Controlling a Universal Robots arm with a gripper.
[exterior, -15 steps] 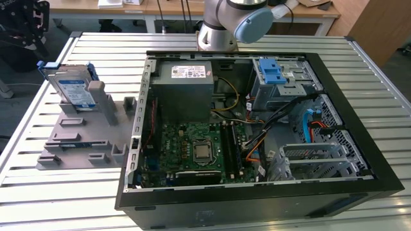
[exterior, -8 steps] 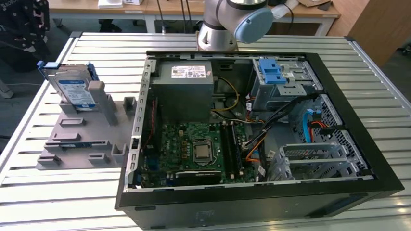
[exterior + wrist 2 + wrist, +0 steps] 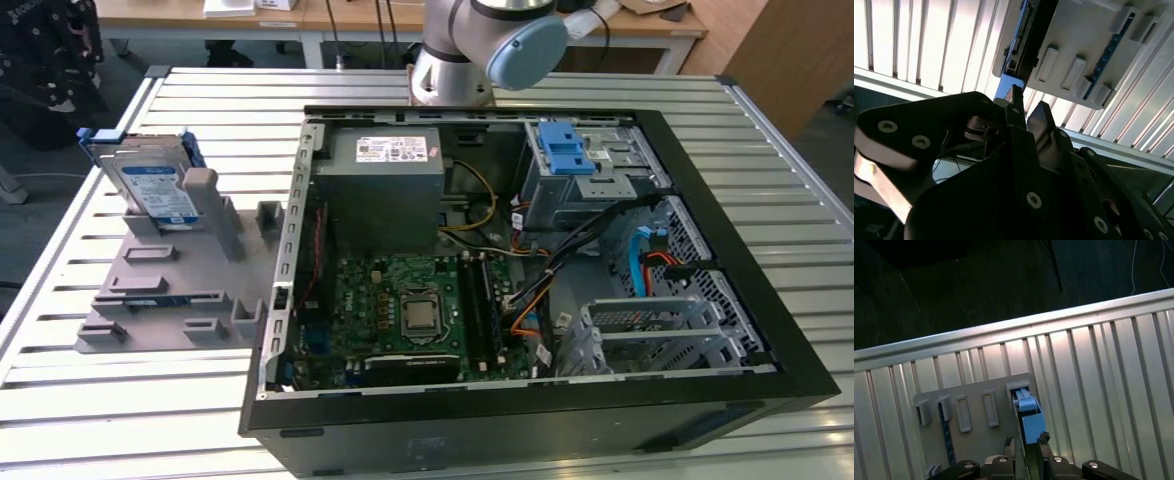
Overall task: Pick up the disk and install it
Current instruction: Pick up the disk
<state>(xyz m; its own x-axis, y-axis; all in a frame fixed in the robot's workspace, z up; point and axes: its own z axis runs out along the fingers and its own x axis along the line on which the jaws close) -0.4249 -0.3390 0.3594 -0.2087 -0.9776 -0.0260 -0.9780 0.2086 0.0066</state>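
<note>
Hand [image 3: 1026,444] above the racked disk [image 3: 1029,422], fingers apart and empty.
The arm [image 3: 481,45] rises beyond the open computer case [image 3: 534,420]. The disk stands upright in a grey fixture [image 3: 160,290] on the table [image 3: 80,400], at the exterior view's left; its white-and-blue label is too small to read.

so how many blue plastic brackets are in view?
2. One, the carrier bracket, frames the disk, upright in the grey fixture at the exterior view's left of the case. The other, a blue latch, sits on the drive cage inside the case. More may be hidden.
</note>
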